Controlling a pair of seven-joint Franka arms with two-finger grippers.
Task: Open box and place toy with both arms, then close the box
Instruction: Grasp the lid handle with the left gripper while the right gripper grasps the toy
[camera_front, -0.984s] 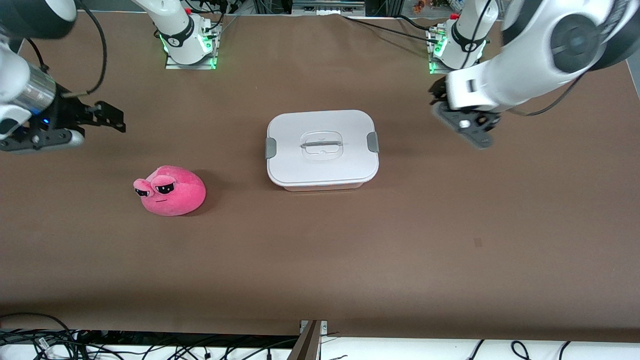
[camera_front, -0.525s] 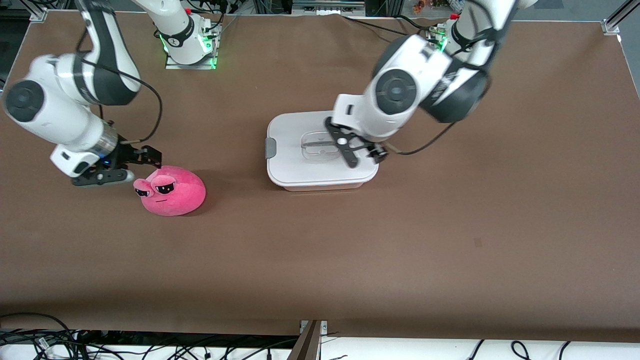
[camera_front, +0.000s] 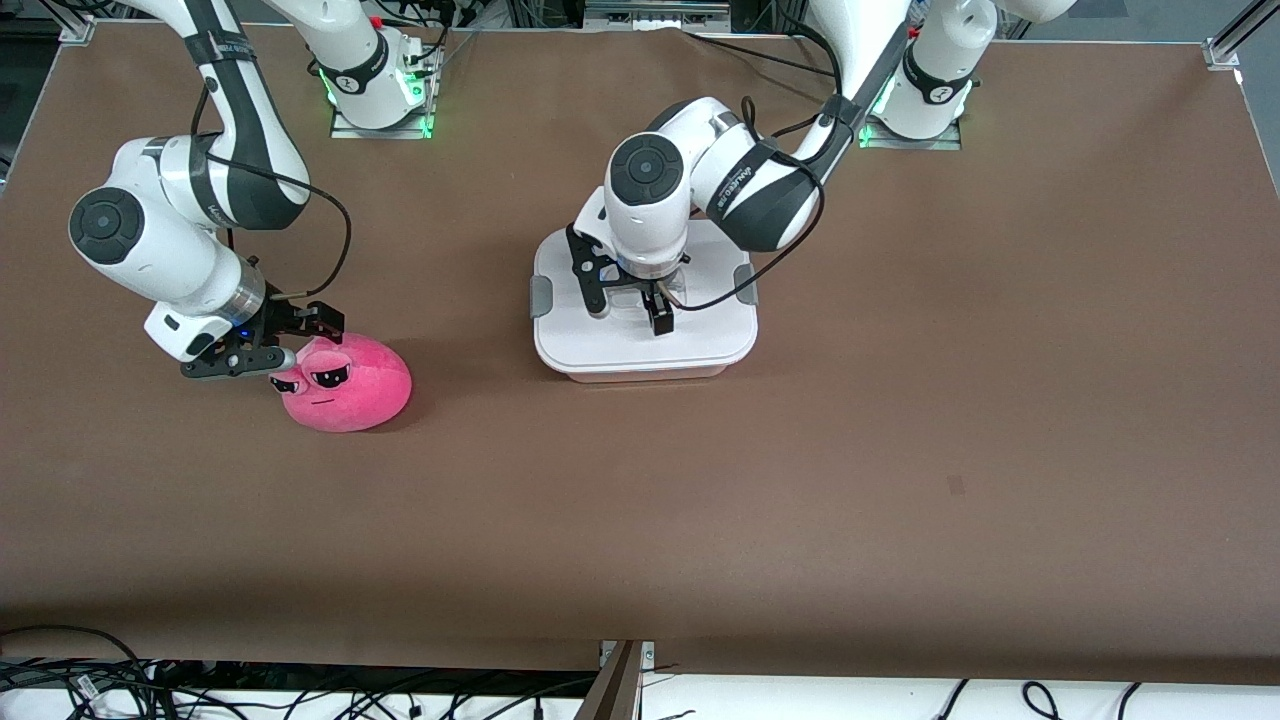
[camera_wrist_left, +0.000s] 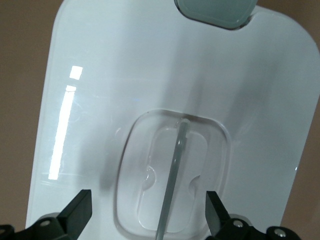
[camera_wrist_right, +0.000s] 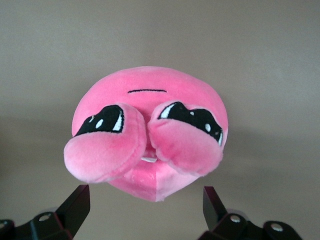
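Observation:
The box (camera_front: 700, 345) stands shut mid-table, with its white lid and grey side clips (camera_front: 541, 296) on. My left gripper (camera_front: 628, 305) is open just above the lid. In the left wrist view its fingers (camera_wrist_left: 80, 212) straddle the recessed clear handle (camera_wrist_left: 175, 175), and the gripper (camera_wrist_left: 147, 216) holds nothing. The hot-pink toy (camera_front: 345, 385) lies on the table toward the right arm's end, nearer the front camera than the box. My right gripper (camera_front: 295, 342) is open and above the toy's eyes. In the right wrist view (camera_wrist_right: 145, 210) the toy (camera_wrist_right: 150, 125) sits just ahead of the open jaws, ungripped.
The brown table (camera_front: 700, 520) is bare around the box and toy. Both arm bases (camera_front: 375, 90) with green lights stand along the edge farthest from the front camera. Cables (camera_front: 120, 690) hang below the near edge.
My left arm swung in from its end of the table and now sits over the box handle. My right arm came down above the toy. Box and toy have not moved.

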